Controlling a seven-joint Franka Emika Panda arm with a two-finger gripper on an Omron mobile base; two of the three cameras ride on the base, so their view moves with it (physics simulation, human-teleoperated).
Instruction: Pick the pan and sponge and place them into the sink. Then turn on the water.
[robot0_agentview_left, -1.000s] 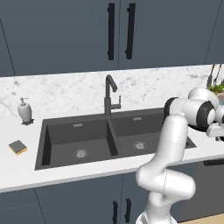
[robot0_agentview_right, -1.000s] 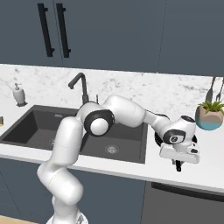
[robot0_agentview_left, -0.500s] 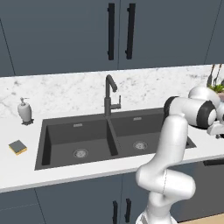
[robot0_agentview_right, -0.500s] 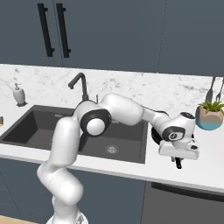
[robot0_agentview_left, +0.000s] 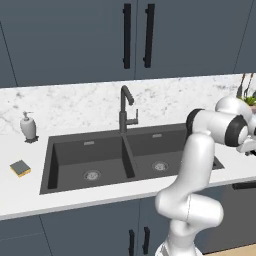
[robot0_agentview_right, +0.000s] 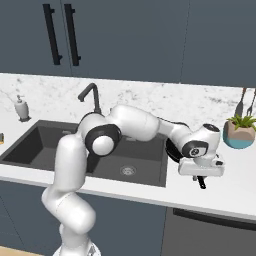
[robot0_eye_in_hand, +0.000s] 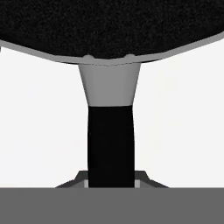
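My tool (robot0_agentview_right: 201, 178) is clamped on the handle of the pan (robot0_agentview_right: 172, 145), just above the tabletop (robot0_agentview_right: 235, 185) right of the sink (robot0_agentview_right: 60, 145). Potted plant (robot0_agentview_right: 239, 131) stands near. Sponge (robot0_agentview_left: 20, 168) lies far left.

cabinets (robot0_agentview_left: 135, 40): dark blue, black handles | backsplash (robot0_agentview_left: 75, 102): white marble | counter (robot0_agentview_right: 235, 192): white

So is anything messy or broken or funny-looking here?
Nothing stands out. The sponge lies flat on the counter left of the sink, the soap bottle stands upright, and the fingers are shut on the pan handle.
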